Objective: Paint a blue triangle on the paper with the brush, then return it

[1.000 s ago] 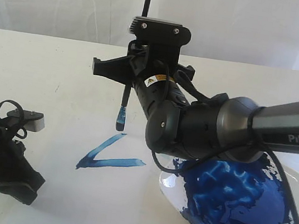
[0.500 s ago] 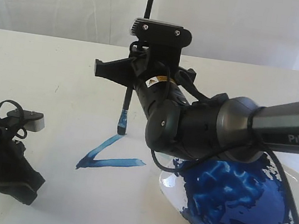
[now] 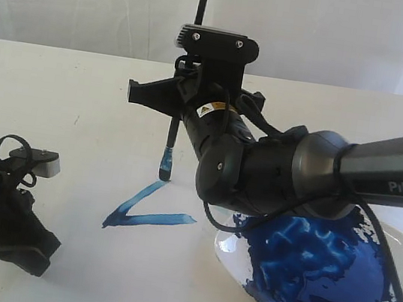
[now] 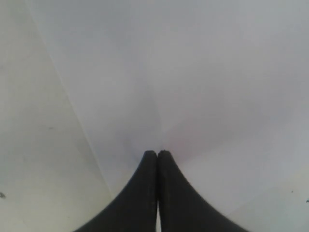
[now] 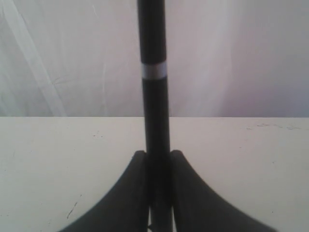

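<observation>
The brush (image 3: 173, 135) stands nearly upright, and my right gripper (image 3: 183, 91) is shut on its black handle. Its blue-soaked tip (image 3: 165, 167) is at the upper end of the shorter blue stroke, touching the paper (image 3: 83, 179) or just above it. The blue triangle (image 3: 149, 219) shows as two streaky strokes meeting at a sharp left corner, with the right side unclosed. In the right wrist view the fingers (image 5: 140, 166) clamp the handle (image 5: 153, 96) in my right gripper (image 5: 158, 153). My left gripper (image 3: 31, 251) rests low at the front left, shut and empty (image 4: 157, 152) over the paper (image 4: 203, 72).
A white dish (image 3: 402, 243) smeared with a dark blue paint pool (image 3: 311, 278) sits at the front right, partly under the right arm (image 3: 274, 173). A white curtain hangs behind the cream table (image 3: 38, 73).
The right gripper has lowered the brush, bringing its tip down to the upper end of the shorter stroke. Over the last half second nothing moved. The left arm stayed still.
</observation>
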Controlling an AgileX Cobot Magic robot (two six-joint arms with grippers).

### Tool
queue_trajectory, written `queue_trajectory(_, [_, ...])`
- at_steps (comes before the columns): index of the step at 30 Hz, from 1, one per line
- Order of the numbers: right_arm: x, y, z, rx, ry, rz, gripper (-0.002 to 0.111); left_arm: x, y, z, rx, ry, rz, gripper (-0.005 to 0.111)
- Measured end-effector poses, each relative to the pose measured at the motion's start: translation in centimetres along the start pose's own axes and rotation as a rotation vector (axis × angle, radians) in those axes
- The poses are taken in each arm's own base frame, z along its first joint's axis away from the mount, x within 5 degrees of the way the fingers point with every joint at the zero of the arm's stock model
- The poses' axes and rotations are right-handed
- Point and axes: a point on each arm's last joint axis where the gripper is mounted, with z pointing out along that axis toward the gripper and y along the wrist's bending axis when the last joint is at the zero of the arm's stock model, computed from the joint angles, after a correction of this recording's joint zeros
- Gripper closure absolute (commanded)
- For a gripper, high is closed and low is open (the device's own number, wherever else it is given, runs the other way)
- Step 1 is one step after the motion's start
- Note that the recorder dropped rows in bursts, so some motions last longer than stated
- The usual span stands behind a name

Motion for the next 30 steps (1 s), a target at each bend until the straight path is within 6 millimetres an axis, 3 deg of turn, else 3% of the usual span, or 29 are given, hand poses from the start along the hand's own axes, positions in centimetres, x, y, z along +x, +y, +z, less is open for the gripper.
queue_trajectory(17, [0.9, -0.1, 0.4, 0.011, -0.013, -0.022, 0.108, 0.0, 0.0, 0.0, 0.000, 0.000, 0.000, 0.107])
queue_trajectory(30, [1.1, -0.6, 0.1, 0.059, 0.076, -0.032, 0.108, 0.0, 0.0, 0.0, 0.000, 0.000, 0.000, 0.107])
